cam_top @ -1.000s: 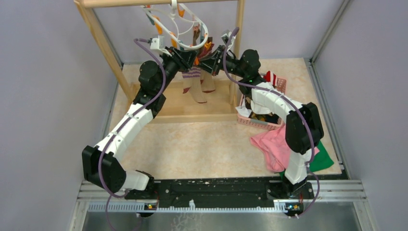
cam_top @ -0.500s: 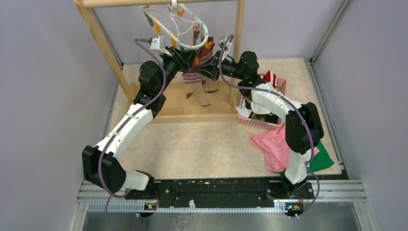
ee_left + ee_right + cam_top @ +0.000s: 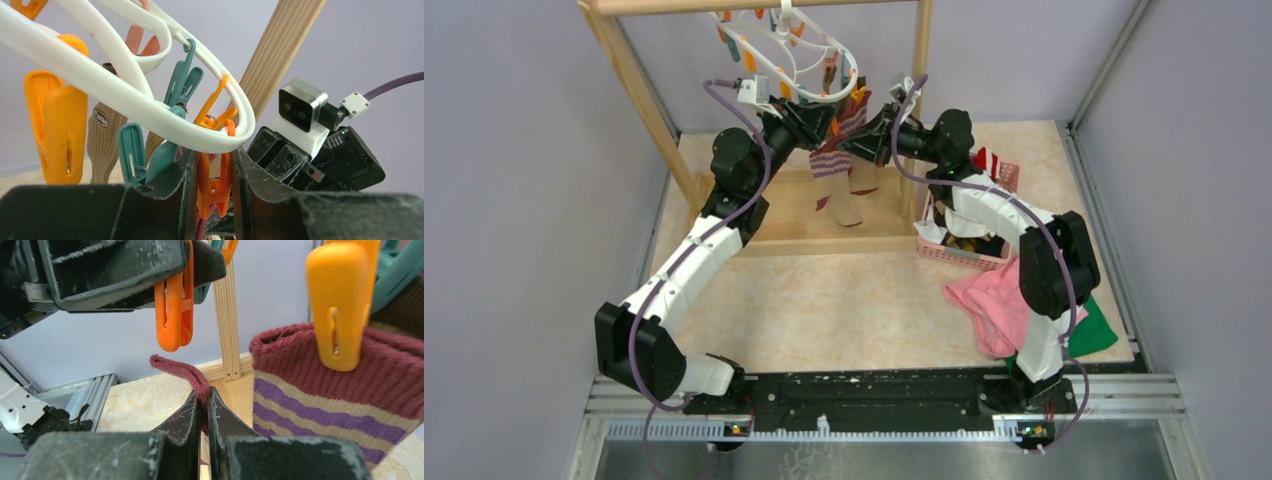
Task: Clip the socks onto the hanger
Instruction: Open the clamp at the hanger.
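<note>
The white oval hanger (image 3: pixel 786 48) hangs from the wooden rack, with orange and teal clips; it also shows in the left wrist view (image 3: pixel 125 95). My left gripper (image 3: pixel 817 122) (image 3: pixel 215 185) is shut on an orange clip (image 3: pixel 216 187) below the ring. That clip (image 3: pixel 174 310) hangs just above my right gripper (image 3: pixel 865 127) (image 3: pixel 205 401). The right gripper is shut on the maroon cuff (image 3: pixel 186 372) of a tan striped sock (image 3: pixel 836 178). A second striped sock (image 3: pixel 345 385) hangs from another orange clip (image 3: pixel 339 305). A brown sock (image 3: pixel 102 145) hangs behind.
The wooden rack frame (image 3: pixel 639 85) has a post (image 3: pixel 921 60) right behind my right gripper. A pink basket (image 3: pixel 969 255) with more socks stands at the right. A pink cloth (image 3: pixel 989 305) and a green cloth (image 3: pixel 1096 335) lie near the right arm's base.
My right gripper still holds the striped sock's cuff under the orange clip that the left gripper holds. The hanger has swung a little to the left.
</note>
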